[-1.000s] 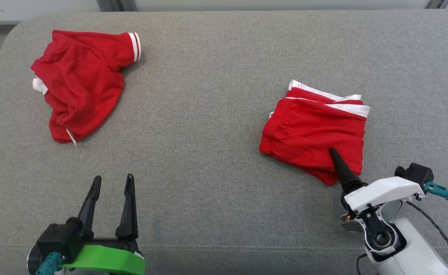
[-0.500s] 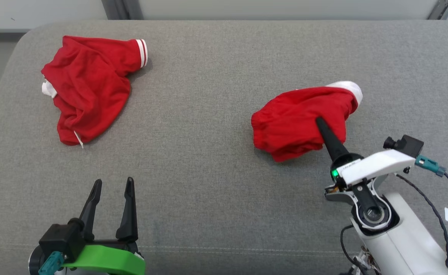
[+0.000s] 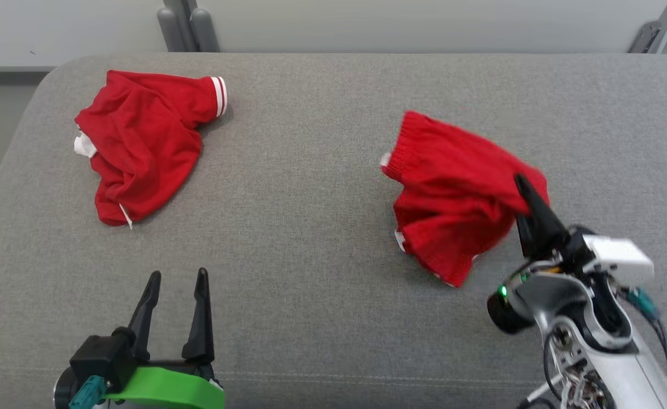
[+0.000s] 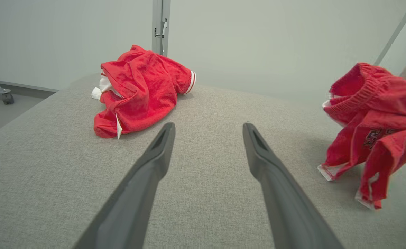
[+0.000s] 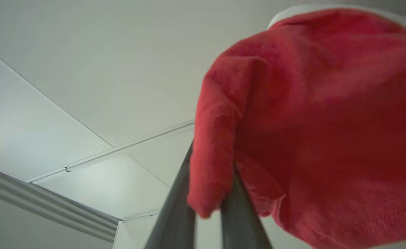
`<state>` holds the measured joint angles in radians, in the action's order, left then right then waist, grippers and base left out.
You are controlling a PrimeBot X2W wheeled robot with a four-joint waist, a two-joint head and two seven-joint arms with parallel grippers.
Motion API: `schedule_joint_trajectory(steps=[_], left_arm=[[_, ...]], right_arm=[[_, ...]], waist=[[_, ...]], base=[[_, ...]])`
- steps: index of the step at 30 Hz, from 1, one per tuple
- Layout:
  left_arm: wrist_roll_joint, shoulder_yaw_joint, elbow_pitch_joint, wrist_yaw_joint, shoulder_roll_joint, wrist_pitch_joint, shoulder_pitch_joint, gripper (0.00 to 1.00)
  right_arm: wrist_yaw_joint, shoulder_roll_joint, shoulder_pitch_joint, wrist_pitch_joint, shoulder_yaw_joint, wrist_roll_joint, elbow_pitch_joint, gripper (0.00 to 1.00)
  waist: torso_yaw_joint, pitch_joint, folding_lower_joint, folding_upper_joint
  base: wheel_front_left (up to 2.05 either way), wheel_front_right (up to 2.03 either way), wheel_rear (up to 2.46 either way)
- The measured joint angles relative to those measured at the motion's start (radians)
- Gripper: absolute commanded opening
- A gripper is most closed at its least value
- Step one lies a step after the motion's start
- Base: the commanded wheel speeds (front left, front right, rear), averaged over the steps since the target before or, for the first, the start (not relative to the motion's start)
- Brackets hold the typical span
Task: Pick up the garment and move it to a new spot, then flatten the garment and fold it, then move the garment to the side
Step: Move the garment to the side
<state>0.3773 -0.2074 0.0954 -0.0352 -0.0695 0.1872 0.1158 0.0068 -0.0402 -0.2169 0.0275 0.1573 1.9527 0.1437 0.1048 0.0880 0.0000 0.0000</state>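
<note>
Now that the right gripper has snapped shut on the red shorts, they hang crumpled over the grey cushion, where a moment ago they lay folded flat. So the pick-up looks done, and I think the carry to a new spot comes next. The left gripper waits low, fingers apart, holding nothing. Another red heap lies far off. A dark print on the held shorts is too small to read.
</note>
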Motion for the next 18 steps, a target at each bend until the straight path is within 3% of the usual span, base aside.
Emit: schedule_joint_trajectory(steps=[4, 10, 18], left_arm=[[0.004, -0.004, 0.005, -0.001, 0.007, 0.004, 0.002, 1.00], [0.007, -0.007, 0.003, -0.002, 0.005, 0.007, 0.002, 1.00], [0.007, -0.043, 0.000, 0.008, 0.006, 0.007, -0.006, 1.00]], right_arm=[[-0.007, -0.021, 0.096, -0.019, 0.049, 0.157, -0.032, 0.00], [-0.035, -0.010, 0.052, -0.036, 0.115, -0.005, -0.053, 0.00], [-0.090, -0.019, -0.043, -0.033, 0.179, -0.100, -0.103, 0.00]], waist=[[0.010, 0.004, 0.0000, 0.0001], [0.003, 0.005, 0.0000, 0.0000], [0.023, 0.008, 0.0000, 0.0000]], base=[[0.00, 0.00, 0.00], [0.00, 0.00, 0.00], [0.00, 0.00, 0.00]])
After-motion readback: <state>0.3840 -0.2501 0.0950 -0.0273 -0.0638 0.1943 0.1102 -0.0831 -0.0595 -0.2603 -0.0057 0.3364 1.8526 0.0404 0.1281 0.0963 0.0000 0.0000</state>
